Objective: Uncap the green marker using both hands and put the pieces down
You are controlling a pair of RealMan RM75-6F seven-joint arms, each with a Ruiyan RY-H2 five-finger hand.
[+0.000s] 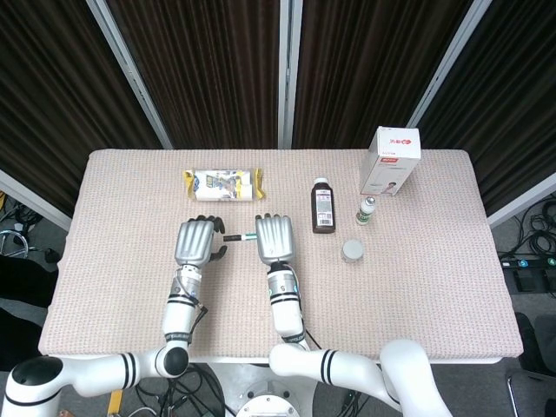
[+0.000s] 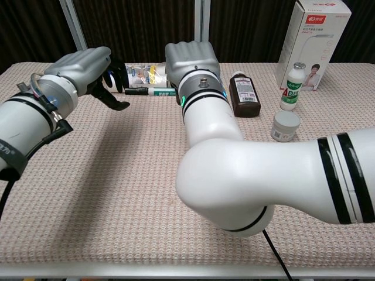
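The green marker (image 2: pixel 153 91) has a white barrel with green print and a black cap, and is held level above the table. My right hand (image 2: pixel 192 60) grips its barrel end, with the fingers hidden behind the back of the hand. The capped end (image 1: pixel 229 236) points left at my left hand (image 2: pixel 82 65). That hand's dark fingers (image 2: pixel 112 81) curl beside the cap tip. Its thumb sits lower and apart from the cap, so nothing shows as pinched. In the head view the left hand (image 1: pixel 196 241) and right hand (image 1: pixel 274 237) sit side by side with the marker spanning the gap.
Behind the hands lies a yellow and white snack packet (image 1: pixel 223 183). To the right are a dark brown bottle (image 1: pixel 322 207), a small green-labelled bottle (image 1: pixel 367 210), a round lidded jar (image 1: pixel 353 251) and a white carton (image 1: pixel 391 160). The beige cloth table (image 1: pixel 130 287) spreads in front.
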